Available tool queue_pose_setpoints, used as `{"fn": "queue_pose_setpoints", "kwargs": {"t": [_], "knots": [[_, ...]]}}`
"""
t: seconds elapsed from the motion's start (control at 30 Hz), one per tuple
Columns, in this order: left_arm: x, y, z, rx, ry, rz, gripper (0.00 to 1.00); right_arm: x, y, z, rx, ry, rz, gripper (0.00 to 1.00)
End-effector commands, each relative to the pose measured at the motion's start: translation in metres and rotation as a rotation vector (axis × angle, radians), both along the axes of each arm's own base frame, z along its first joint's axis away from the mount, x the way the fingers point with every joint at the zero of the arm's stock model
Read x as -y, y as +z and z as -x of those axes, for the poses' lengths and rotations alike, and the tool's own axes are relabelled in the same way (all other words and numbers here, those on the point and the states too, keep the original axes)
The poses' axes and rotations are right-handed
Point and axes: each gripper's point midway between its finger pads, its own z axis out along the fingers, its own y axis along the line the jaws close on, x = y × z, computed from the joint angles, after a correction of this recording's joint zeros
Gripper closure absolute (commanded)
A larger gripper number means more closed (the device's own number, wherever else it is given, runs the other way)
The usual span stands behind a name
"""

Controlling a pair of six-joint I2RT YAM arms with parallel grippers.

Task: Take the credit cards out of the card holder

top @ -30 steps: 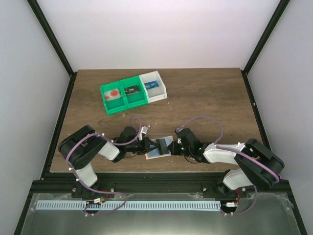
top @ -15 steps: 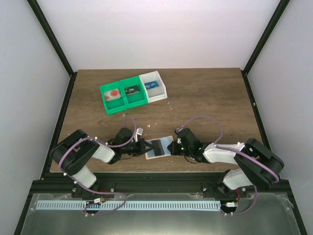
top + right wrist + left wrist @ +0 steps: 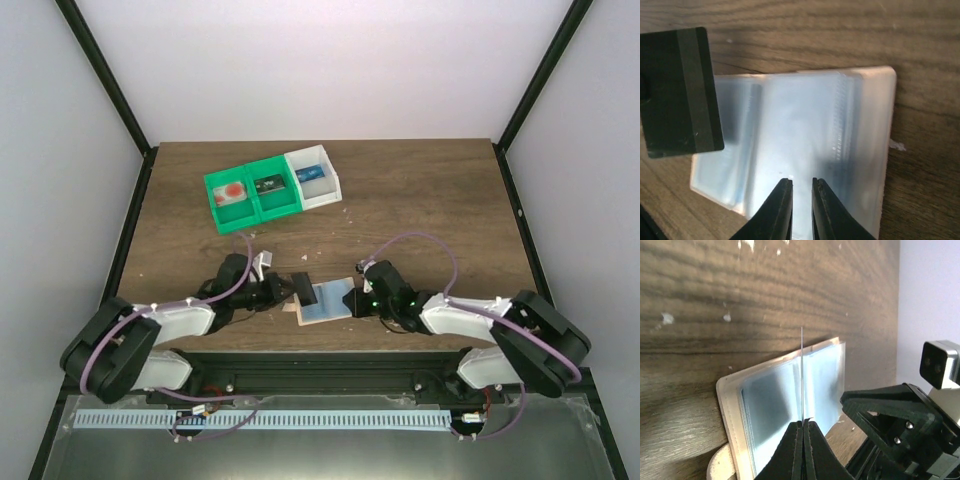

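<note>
One card's out, from what I can see. The left gripper (image 3: 803, 424) has its jaws clamped tight on a dark card (image 3: 682, 92) with a stripe down its back. The card is held at a tilt just above the left end of the card holder (image 3: 815, 130), clear of its sleeves. From the left wrist view it's just a thin line standing straight up out of the jaws.

The holder itself lies open and flat on the surface (image 3: 420, 200), near the front edge, between the two arms. Its clear plastic sleeves are fanned out and look pale blue and glossy — I honestly can't tell if that's a light blue card inside or just glare on empty plastic. So "how many left" is a guess; mine is at least one more.

The right gripper (image 3: 801, 186) sits at the holder's right side with its tips down over the sleeves, jaws nearly together with only a slim gap. I can't tell whether it's nipping a sleeve or just pinning the thing down.

What's left, as I judge it — the held card has to be put down somewhere, then each remaining sleeve checked and emptied. Green and white bins (image 3: 262, 214) sit off at the far left, well apart from all this.
</note>
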Motion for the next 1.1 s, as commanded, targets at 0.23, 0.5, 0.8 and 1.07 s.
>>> {"fn": "queue_pose_setpoints", "kwargs": {"t": [0.23,0.5,0.8,1.07], "knots": [[-0.001,0.054,0.002,0.051,-0.060,0.173,1.00,-0.047,0.157,0.010,0.892,0.322,-0.157,0.74],[0.003,0.086,0.010,0.037,-0.098,0.264,1.00,-0.054,0.173,0.043,1.253,0.547,-0.109,0.61],[0.002,0.101,0.017,-0.048,-0.079,0.289,1.00,-0.052,0.144,0.060,1.383,0.715,0.032,0.49],[0.004,0.107,0.028,-0.126,-0.090,0.387,1.00,-0.055,0.136,0.058,1.459,0.752,0.130,0.48]]}}
